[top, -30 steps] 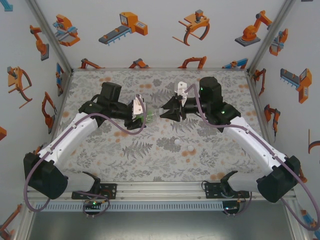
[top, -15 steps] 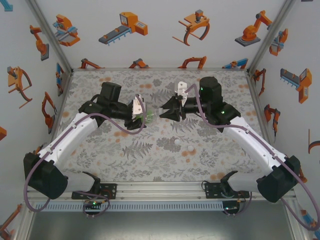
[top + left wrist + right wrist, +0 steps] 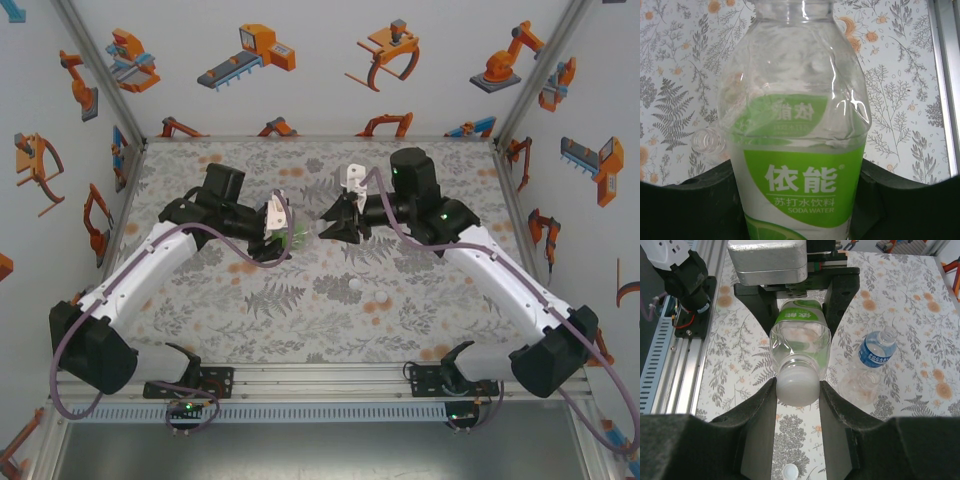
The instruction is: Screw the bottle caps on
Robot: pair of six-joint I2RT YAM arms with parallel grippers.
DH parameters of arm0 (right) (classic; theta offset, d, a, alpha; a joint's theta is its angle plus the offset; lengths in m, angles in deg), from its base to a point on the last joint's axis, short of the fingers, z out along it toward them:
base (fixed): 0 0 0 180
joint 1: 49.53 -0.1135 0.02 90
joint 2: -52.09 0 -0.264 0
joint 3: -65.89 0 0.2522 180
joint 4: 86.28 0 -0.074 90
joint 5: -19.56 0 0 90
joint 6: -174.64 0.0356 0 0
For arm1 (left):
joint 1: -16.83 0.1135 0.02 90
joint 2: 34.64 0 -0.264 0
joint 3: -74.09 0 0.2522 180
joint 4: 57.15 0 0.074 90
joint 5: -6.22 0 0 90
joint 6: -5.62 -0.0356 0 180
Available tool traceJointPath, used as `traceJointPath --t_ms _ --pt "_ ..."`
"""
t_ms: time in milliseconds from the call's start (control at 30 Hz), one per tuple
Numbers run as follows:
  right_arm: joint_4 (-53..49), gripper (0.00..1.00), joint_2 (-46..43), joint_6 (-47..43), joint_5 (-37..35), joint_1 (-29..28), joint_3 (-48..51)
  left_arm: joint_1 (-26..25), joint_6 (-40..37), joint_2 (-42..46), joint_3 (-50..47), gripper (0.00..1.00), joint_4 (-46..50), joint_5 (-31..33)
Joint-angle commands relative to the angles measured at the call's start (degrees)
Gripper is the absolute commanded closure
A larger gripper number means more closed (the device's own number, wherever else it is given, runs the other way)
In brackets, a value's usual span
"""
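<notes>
A see-through bottle with a green label (image 3: 799,150) is held level above the table with my left gripper (image 3: 797,205) shut on its body. In the top view this bottle (image 3: 296,233) hangs between the two arms. A white bottle cap (image 3: 797,382) sits on its neck, and my right gripper (image 3: 798,388) is shut on that cap, one finger pressing each side. My left gripper (image 3: 281,230) and right gripper (image 3: 326,225) face each other over the middle of the table. A blue-label bottle (image 3: 876,352) stands open, and a clear bottle (image 3: 862,384) is beside it.
Two loose caps (image 3: 354,284) (image 3: 381,297) lie on the floral table (image 3: 250,300) in front of the grippers; one of them (image 3: 789,471) shows white below my right fingers. An aluminium rail (image 3: 675,365) runs along the table's edge. Patterned walls enclose the table.
My right arm's wrist has shifted a little toward the back and turned, still closed on the cap. The left arm and the bottle have barely moved.
</notes>
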Motion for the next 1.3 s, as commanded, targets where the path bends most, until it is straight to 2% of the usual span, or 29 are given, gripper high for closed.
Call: traceJointPath --t_ms 0,233,467,600,833,1033,1133,1267 --pt "-3.52 0.95 1.22 -4.13 0.74 -1.12 -3.21 -0.79 -2.4 -0.84 2.5 1.0 1.63 -2.96" --pt "-10.38 1.0 2.72 -9.61 0.31 -2.28 -6.47 -0.79 -3.78 -2.01 3.84 1.0 4.47 -3.59" --pt "-11.24 1.0 3.48 -11.78 -0.38 -3.38 -7.01 -0.83 -3.4 -3.01 5.26 1.0 5.49 -6.15" --pt "-10.86 1.0 4.05 -10.16 -0.31 -3.53 -7.1 -0.77 -3.42 -3.52 5.6 1.0 5.33 -7.18" --pt "-7.69 1.0 4.96 2.43 -1.21 -3.51 -5.79 -0.69 0.06 -2.4 3.39 1.0 -2.81 -6.92" --pt "-2.65 1.0 5.01 16.42 -2.99 -3.43 -3.35 -0.51 -0.52 -2.27 3.43 1.0 -4.9 -6.91" --pt "-1.18 1.0 5.46 25.31 -6.48 -3.36 -2.91 -0.61 -1.23 -2.09 3.17 1.0 -5.58 -6.84" --pt "-1.27 1.0 5.85 42.36 -15.07 -2.66 -2.65 -0.53 -1.1 -1.98 2.21 1.0 -7.78 -6.12"
